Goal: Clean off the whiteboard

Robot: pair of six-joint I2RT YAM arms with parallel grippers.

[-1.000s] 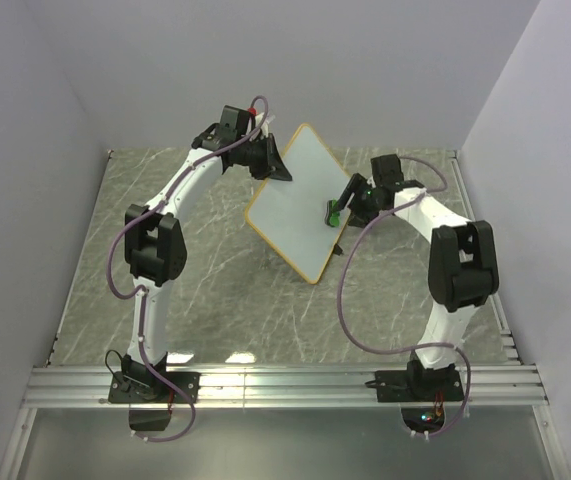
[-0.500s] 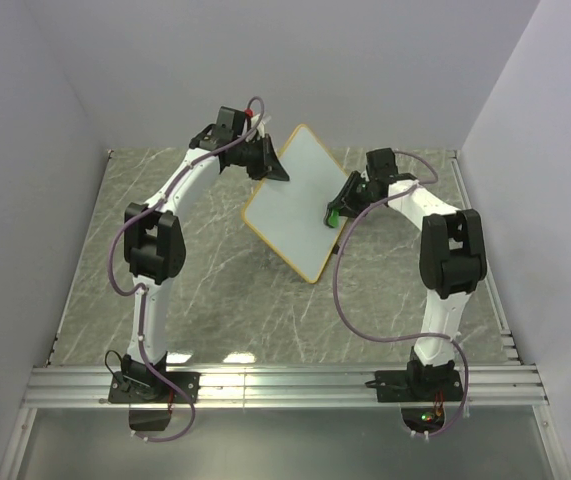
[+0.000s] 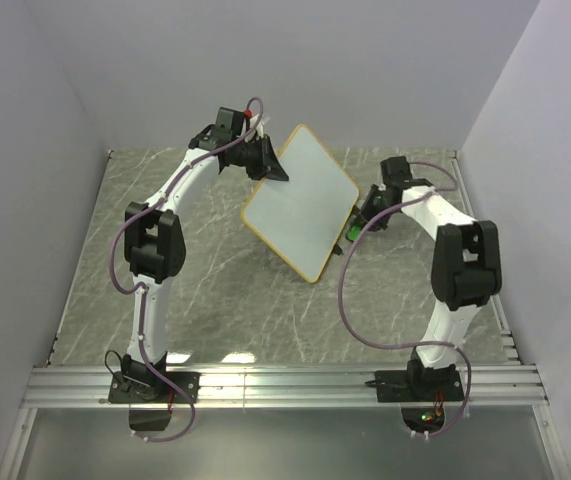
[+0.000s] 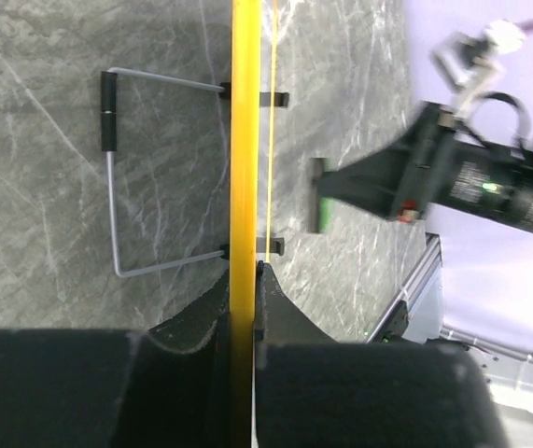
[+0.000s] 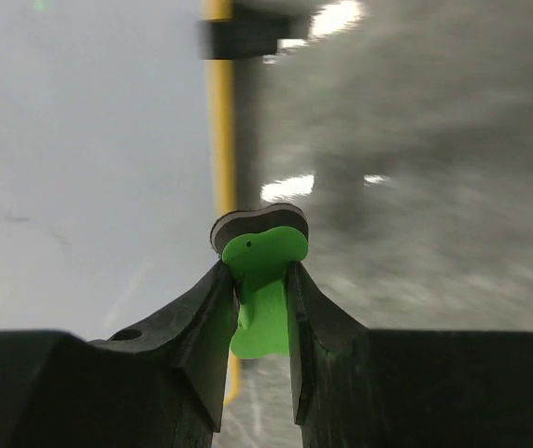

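Note:
The whiteboard [image 3: 300, 205] has an orange-yellow rim and stands tilted up off the table. Its face looks plain white in the top view. My left gripper [image 3: 271, 166] is shut on its upper left edge. In the left wrist view the board shows edge-on as a yellow strip [image 4: 244, 140], pinched between my left gripper's [image 4: 245, 276] jaws. My right gripper [image 3: 358, 222] is shut on a small green eraser [image 5: 262, 280] with a dark felt face. It sits just off the board's right edge, with the white face [image 5: 79, 140] to its left.
The board's wire stand [image 4: 112, 187] and two small black clips [image 4: 273, 97] stick out from its back and edge. The grey marble table [image 3: 205, 270] lies below, with side walls close by and an aluminium rail [image 3: 285, 385] at the near edge.
My right gripper has slid the eraser from the board's face rightwards to just past its right edge and closed on it. The left gripper and the board have stayed nearly still.

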